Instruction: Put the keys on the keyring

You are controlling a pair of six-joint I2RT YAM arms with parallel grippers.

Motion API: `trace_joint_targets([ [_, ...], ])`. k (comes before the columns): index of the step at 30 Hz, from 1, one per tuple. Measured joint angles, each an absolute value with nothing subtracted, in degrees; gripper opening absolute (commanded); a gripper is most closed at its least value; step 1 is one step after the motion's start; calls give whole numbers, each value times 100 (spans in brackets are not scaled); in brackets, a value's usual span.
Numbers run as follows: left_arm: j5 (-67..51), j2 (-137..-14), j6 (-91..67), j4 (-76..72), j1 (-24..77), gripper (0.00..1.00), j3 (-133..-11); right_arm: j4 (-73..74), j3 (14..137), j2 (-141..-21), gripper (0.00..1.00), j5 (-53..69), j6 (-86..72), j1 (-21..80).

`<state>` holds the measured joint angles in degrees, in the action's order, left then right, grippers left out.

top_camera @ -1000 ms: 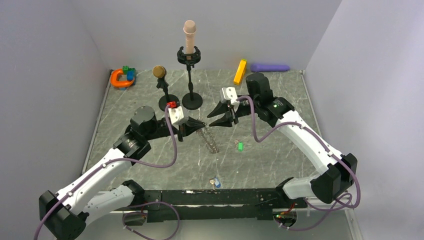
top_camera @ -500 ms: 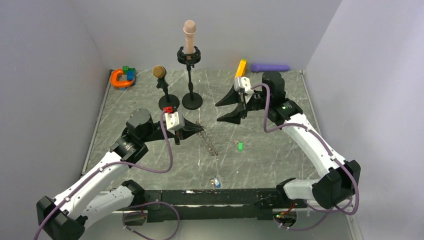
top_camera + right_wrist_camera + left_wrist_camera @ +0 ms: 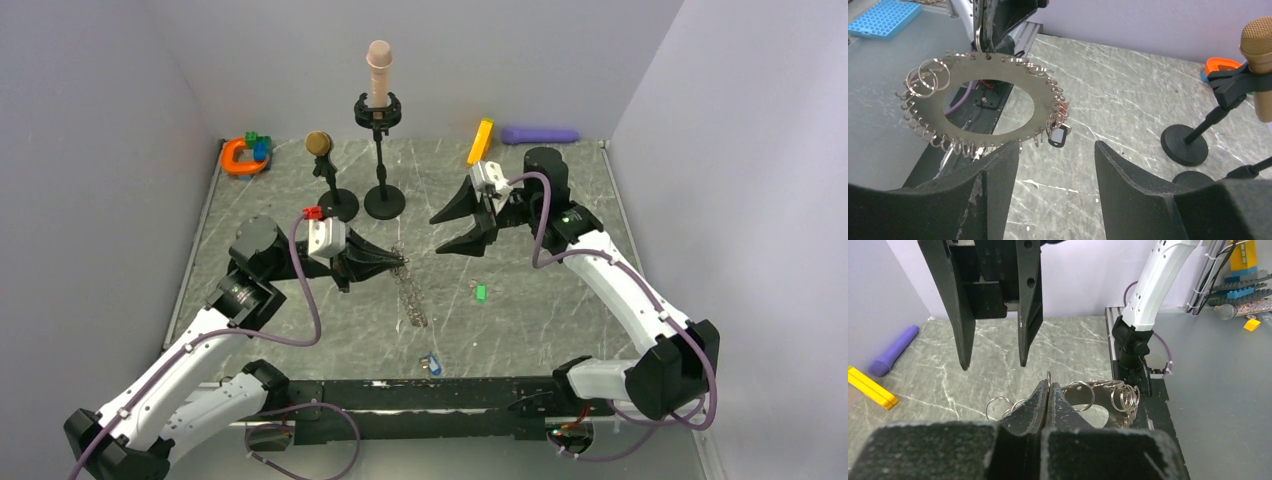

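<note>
Keyring (image 3: 1047, 97): off the counter (image 3: 560, 320), hanging from its top edge. It is a flat plate with a wide hole, and small split rings (image 3: 928, 75) sit all round the rim.
Hold on keyring: the left end effector (image 3: 400, 262) is closed, its tips pinching one small ring at the top of the rim. The plate dangles below the tips.
On the keyring rim: a dark tag (image 3: 1058, 139) hangs at the lower edge. Whether a key goes with it I cannot tell.
Green key (image 3: 481, 292): flat on the counter, near the keyring on its right, touching nothing.
Red key: not made out in any view.
Blue-headed piece (image 3: 432, 365): on the counter, nearer the arm bases than the keyring. It may be a further key, but it is too small to say.
Right end effector (image 3: 437, 235): jaws wide apart and empty, in the air just right of the keyring's top and facing it.
Stand bases (image 3: 385, 203): behind the keyring, close together.
Step in hand (judged): the ring is presented and steadied; no key has been fetched yet.
Next move (judged): the right arm stays up and closes its jaws near the keyring.
Risk (judged): the ring hangs by a single small ring, so it can swing or twist on contact.
</note>
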<state>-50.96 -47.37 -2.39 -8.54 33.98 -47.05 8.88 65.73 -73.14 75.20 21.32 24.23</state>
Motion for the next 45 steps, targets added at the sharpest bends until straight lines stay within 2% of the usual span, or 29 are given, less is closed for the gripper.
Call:
trace_joint_targets([
  [10, -5218, -4744, -176, -357, 3393, 0, -5175, 659, 6342, -7185, 62, 7756, 2298, 2558],
  [28, -5288, -4886, -113, -106, 3387, 0, -5242, 596, 6171, -7111, 64, 7599, 2314, 2558],
  [30, -5288, -4884, -115, -106, 3385, 0, -5242, 593, 6165, -7111, 70, 7498, 2294, 2558],
  [35, -5258, -4860, -158, -244, 3374, 0, -5166, 543, 6073, -7111, 77, 7161, 2091, 2558],
  [41, -4831, -4674, 51, -202, 3371, 0, -4766, 867, 5846, -7111, 78, 6254, 1640, 2383],
  [45, -4460, -4571, 316, -86, 3371, 0, -4471, 2001, 5859, -7111, 78, 5439, 1988, 2119],
])
